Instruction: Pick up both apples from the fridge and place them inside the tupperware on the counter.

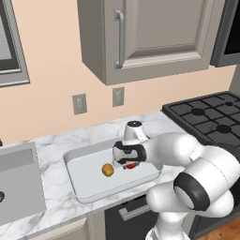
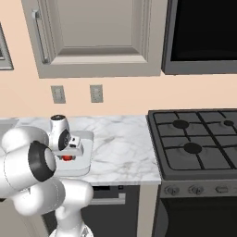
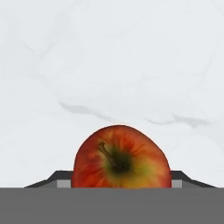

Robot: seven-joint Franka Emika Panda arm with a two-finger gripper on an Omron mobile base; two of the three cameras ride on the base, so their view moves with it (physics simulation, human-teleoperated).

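Observation:
The white tupperware (image 1: 82, 185) lies on the marble counter (image 1: 51, 140). The yellow-orange apple (image 1: 108, 169) rests on its floor, left of my gripper. My gripper (image 1: 129, 163) points down into the container over the red apple (image 1: 132, 165). In the hand view the red apple (image 3: 121, 159) sits stem-up between my fingertips (image 3: 61, 178), which stand close against its two sides; whether they still press it cannot be made out. From the right, the gripper (image 2: 68, 155) hangs over the red apple (image 2: 67, 158) in the tupperware (image 2: 85, 139). The fridge is out of view.
A black gas stove (image 1: 211, 117) borders the counter on the right. A grey sink basin (image 1: 18, 183) lies at the left. An upper cabinet (image 1: 154, 33) hangs over the counter, with two wall outlets (image 1: 79, 103) below it. Bare marble (image 2: 120, 143) separates the tupperware from the stove.

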